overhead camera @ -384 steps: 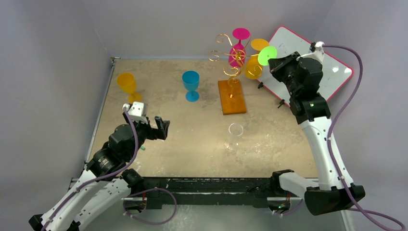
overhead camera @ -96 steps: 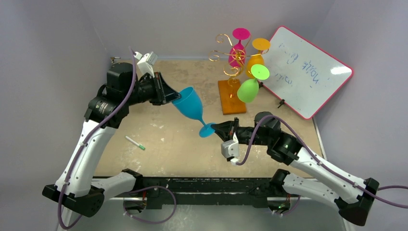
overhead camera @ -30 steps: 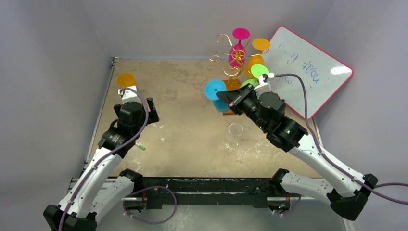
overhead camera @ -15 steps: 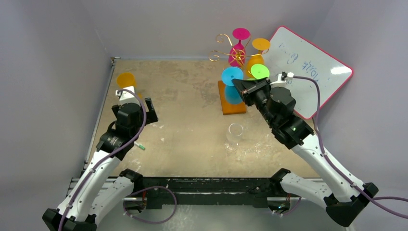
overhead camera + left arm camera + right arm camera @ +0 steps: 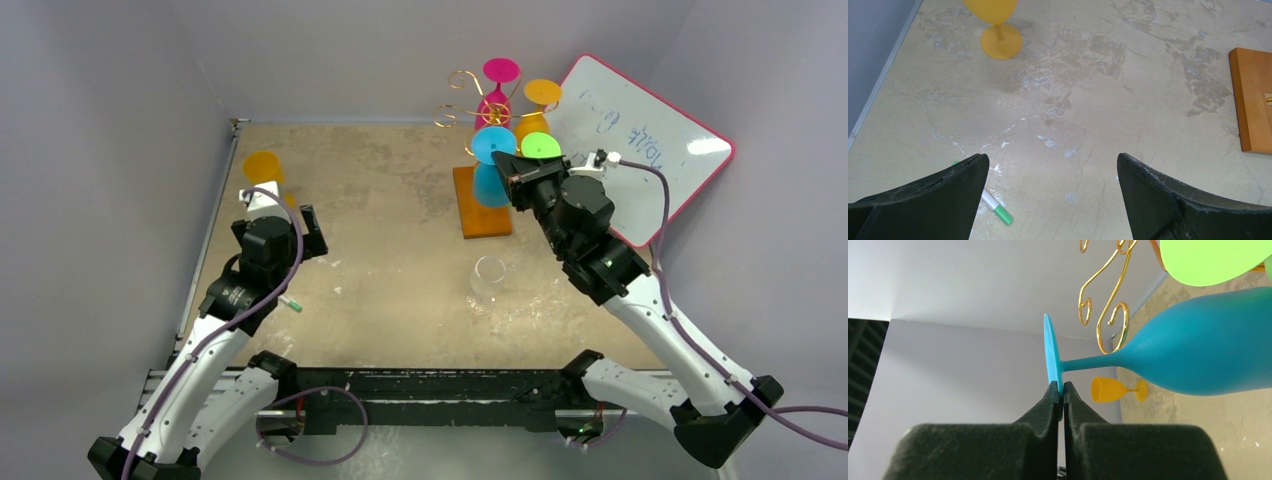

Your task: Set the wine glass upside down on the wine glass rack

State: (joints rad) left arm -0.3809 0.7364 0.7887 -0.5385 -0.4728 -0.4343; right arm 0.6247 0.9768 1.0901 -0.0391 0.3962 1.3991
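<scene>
A blue wine glass (image 5: 490, 186) hangs upside down and tilted, its round foot (image 5: 1052, 355) pinched between the fingertips of my right gripper (image 5: 1060, 386), which is shut on it. In the top view that gripper (image 5: 508, 163) holds the glass right in front of the wine glass rack (image 5: 470, 110), above its orange-brown wooden base (image 5: 481, 215). The gold scrolls (image 5: 1108, 305) sit just behind the stem. My left gripper (image 5: 1053, 165) stands open and empty, over the left of the table (image 5: 380, 250).
Pink (image 5: 498, 90), orange (image 5: 535, 110) and green (image 5: 541, 146) glasses hang on the rack. A yellow glass (image 5: 262, 168) stands upright at the back left. A clear glass (image 5: 487, 285) stands near the middle front. A green-capped marker (image 5: 997, 210) lies by the left gripper. A pink-framed whiteboard (image 5: 650, 150) leans at the right.
My right gripper has carried the blue glass back and to the right, from left of the wooden base up to the rack's scrolls. The left arm has moved too.
</scene>
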